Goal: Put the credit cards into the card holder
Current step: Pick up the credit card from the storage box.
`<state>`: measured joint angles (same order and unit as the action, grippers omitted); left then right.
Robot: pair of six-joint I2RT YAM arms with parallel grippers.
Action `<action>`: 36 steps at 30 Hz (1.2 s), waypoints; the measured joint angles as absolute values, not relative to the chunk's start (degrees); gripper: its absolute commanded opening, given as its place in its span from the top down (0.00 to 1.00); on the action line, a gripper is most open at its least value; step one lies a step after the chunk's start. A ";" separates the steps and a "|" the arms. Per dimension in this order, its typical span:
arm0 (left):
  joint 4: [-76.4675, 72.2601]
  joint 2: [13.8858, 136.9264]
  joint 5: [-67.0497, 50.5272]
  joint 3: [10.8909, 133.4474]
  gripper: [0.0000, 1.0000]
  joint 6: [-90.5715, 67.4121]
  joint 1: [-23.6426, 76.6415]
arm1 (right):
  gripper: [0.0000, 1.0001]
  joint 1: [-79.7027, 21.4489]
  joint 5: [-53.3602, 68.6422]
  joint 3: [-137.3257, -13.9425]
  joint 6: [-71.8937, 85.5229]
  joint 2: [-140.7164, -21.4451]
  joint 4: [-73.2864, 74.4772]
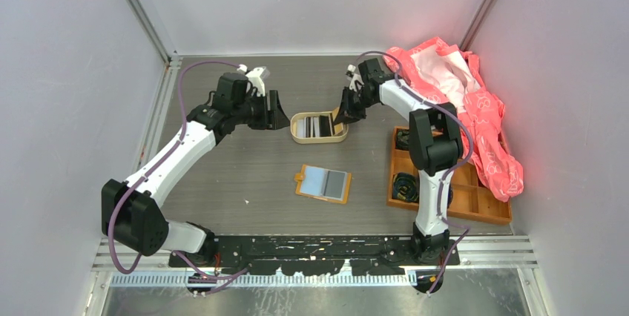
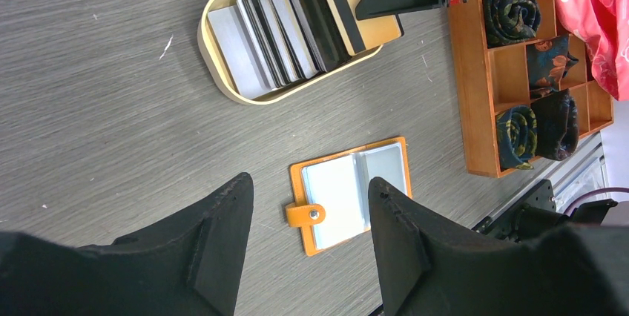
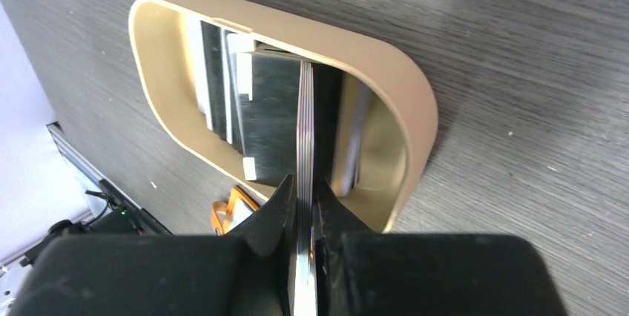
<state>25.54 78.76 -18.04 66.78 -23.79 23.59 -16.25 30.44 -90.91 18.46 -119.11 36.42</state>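
The orange card holder (image 1: 323,182) lies open mid-table, showing pale inner sleeves and a snap tab (image 2: 305,214). Several credit cards (image 2: 282,30) stand on edge in an oval beige tin (image 1: 297,129). My right gripper (image 1: 346,117) reaches into the tin's right end. In the right wrist view it (image 3: 304,190) is shut on a thin stack of cards (image 3: 305,130), seen edge-on. My left gripper (image 1: 278,112) hangs open just left of the tin, with nothing between its fingers. In the left wrist view the card holder (image 2: 348,196) shows below its open fingers (image 2: 222,234).
An orange wooden compartment tray (image 1: 475,208) with rolled dark fabric pieces (image 2: 512,8) stands at the right. A pink patterned cloth (image 1: 475,108) is heaped over the tray's far side. Grey walls enclose the table on three sides.
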 measured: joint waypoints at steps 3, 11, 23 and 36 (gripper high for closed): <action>25.54 78.76 -18.04 66.78 0.41 -23.79 23.59 | 0.96 -15.97 31.48 -90.83 18.63 -118.58 35.53; 25.56 78.76 -18.06 66.78 0.41 -23.79 23.59 | 0.96 -14.20 33.43 -90.06 18.70 -118.50 34.74; 25.54 78.76 -18.06 66.78 0.41 -23.79 23.55 | 0.79 -13.65 35.88 -89.71 19.70 -118.52 34.26; 25.54 78.76 -18.06 66.78 0.41 -23.79 23.55 | 0.77 -13.26 35.97 -89.71 19.68 -118.54 34.33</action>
